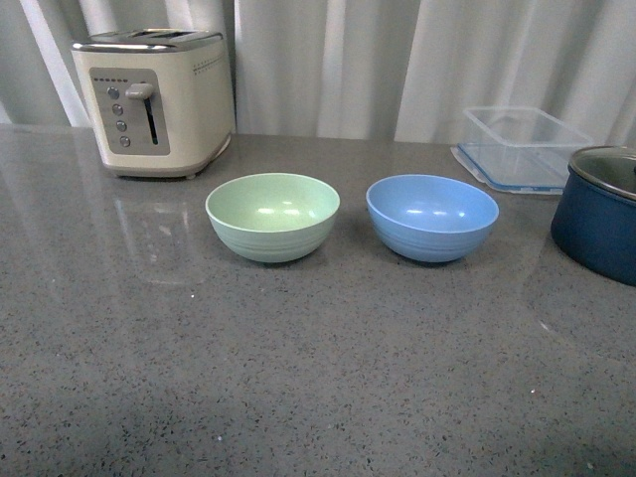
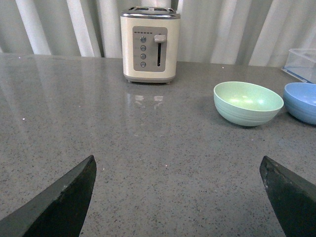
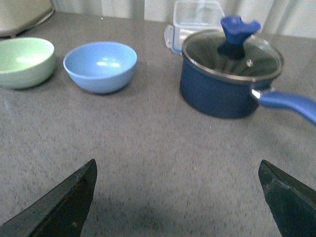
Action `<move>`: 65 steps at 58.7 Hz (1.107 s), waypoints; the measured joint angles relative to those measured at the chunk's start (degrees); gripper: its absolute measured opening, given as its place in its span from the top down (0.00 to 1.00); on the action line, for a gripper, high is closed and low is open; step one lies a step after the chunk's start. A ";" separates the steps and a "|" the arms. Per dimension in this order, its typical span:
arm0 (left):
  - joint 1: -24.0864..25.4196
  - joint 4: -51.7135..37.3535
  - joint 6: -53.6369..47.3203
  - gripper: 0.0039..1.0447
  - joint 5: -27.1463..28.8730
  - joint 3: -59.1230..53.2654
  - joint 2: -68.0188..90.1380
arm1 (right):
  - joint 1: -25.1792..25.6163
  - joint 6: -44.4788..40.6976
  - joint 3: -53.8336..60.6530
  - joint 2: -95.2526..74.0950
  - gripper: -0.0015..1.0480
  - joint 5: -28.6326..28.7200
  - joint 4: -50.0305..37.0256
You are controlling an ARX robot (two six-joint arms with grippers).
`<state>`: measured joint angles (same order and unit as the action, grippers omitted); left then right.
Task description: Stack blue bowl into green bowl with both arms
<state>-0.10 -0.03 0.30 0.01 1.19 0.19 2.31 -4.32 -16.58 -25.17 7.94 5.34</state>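
Note:
The pale green bowl (image 1: 272,215) and the light blue bowl (image 1: 432,216) stand side by side, upright and empty, on the grey speckled counter (image 1: 298,378), a small gap between them. Neither arm shows in the front view. My left gripper (image 2: 177,170) is open over bare counter, well short of the green bowl (image 2: 248,102), with the blue bowl (image 2: 301,101) beyond it at the frame edge. My right gripper (image 3: 177,173) is open too, with nothing between its fingers; the blue bowl (image 3: 100,66) and green bowl (image 3: 24,61) lie ahead of it.
A cream toaster (image 1: 154,99) stands at the back left. A clear plastic container (image 1: 522,147) and a dark navy pot with glass lid (image 1: 601,214) sit at the right; the pot's blue handle (image 3: 289,103) sticks out. White curtains hang behind the counter.

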 joint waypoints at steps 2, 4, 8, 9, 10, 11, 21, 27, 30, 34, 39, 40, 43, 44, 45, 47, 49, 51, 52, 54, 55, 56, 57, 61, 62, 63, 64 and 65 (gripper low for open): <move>0.00 0.00 0.00 0.06 0.00 0.00 0.00 | -0.31 0.00 -2.51 -3.34 0.10 0.70 -0.79; 0.00 0.00 0.00 0.06 0.00 0.00 -0.02 | -0.92 -0.22 -5.16 -6.91 0.10 0.59 -1.57; 0.00 0.00 0.00 0.06 -0.02 0.00 0.00 | -1.84 -0.33 -10.05 -14.05 0.10 1.29 -4.04; 0.00 0.00 0.00 0.06 0.00 0.00 0.00 | -2.14 -0.42 -11.69 -16.48 0.10 1.44 -4.74; 0.00 0.00 0.00 0.06 -0.02 0.00 0.00 | -2.47 -0.57 -13.22 -18.93 0.10 1.18 -5.68; 0.00 0.00 0.00 0.06 0.00 0.00 0.00 | -2.64 -0.83 -13.97 -20.15 0.10 0.90 -6.32; 0.00 0.00 0.00 0.06 0.02 0.00 0.00 | -5.31 -1.42 -25.46 -38.95 0.10 -2.82 -11.30; 0.00 0.00 0.00 0.06 0.00 0.00 0.00 | -7.10 0.72 -32.68 -47.84 0.10 -4.24 -11.15; 0.00 0.00 0.00 0.06 0.00 0.00 0.00 | -8.31 2.82 -38.14 -53.83 0.10 -5.51 -9.70; 0.00 0.00 0.00 0.06 0.00 0.00 0.00 | -9.46 5.03 -43.06 -59.12 0.10 -5.79 -7.48; 0.00 0.00 0.00 0.06 0.00 0.00 0.00 | -11.08 6.80 -47.71 -64.17 0.10 -7.06 -4.79; 0.00 0.00 0.00 0.06 0.00 0.00 0.00 | -11.28 6.93 -48.26 -64.72 0.10 -7.04 -4.42; 0.00 0.00 0.00 0.06 0.00 0.00 0.00 | -12.33 8.00 -50.97 -67.45 0.10 -7.58 -2.23; 0.00 0.00 0.00 0.06 0.00 0.00 0.00 | -12.52 8.09 -51.47 -68.00 0.10 -7.67 -1.81; 0.00 0.00 0.00 0.06 0.00 0.00 0.00 | -12.90 8.55 -52.48 -69.05 0.10 -8.00 -1.03; 0.00 0.00 0.00 0.06 0.00 0.00 0.00 | -13.42 9.11 -53.99 -70.62 0.10 -8.44 0.20; 0.00 0.00 0.00 0.06 0.00 0.00 0.00 | -13.90 9.53 -55.43 -72.19 0.10 -9.11 1.27; 0.00 0.00 0.00 0.06 0.00 0.00 0.00 | -14.25 10.23 -56.81 -73.77 0.10 -9.77 2.29; 0.00 0.00 0.00 0.06 0.00 0.00 0.00 | -14.51 10.82 -57.66 -74.82 0.10 -10.21 2.82; 0.00 0.00 0.00 0.06 0.00 0.00 0.00 | -14.71 11.23 -58.42 -75.84 0.10 -10.78 3.23; 0.00 0.00 0.00 0.06 0.00 0.00 0.00 | -14.88 11.76 -59.19 -76.89 0.10 -11.26 3.67; 0.00 0.00 0.00 0.06 0.00 0.00 0.00 | -14.95 11.91 -59.58 -77.40 0.10 -11.43 3.91; 0.00 0.00 0.00 0.06 0.00 0.00 0.00 | -15.08 12.76 -60.26 -78.40 0.10 -11.85 4.37; 0.00 0.00 0.00 0.06 0.00 0.00 0.00 | -15.32 14.27 -61.88 -81.20 0.10 -12.92 5.09; 0.00 0.00 0.00 0.06 0.00 0.00 0.00 | -15.34 14.60 -62.12 -81.64 0.10 -13.05 5.22; 0.00 0.00 0.00 0.06 0.00 0.00 0.00 | -15.37 15.15 -62.60 -82.53 0.10 -13.31 5.35; 0.00 0.00 0.00 0.06 0.00 0.00 0.00 | -15.37 15.39 -62.82 -82.93 0.10 -13.62 5.38; 0.00 0.00 0.00 0.06 0.00 0.00 0.00 | -15.39 15.63 -63.01 -83.34 0.10 -13.77 5.38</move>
<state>-0.10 -0.03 0.30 0.01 1.19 0.19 -13.08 11.31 -79.59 -108.51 -5.82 10.72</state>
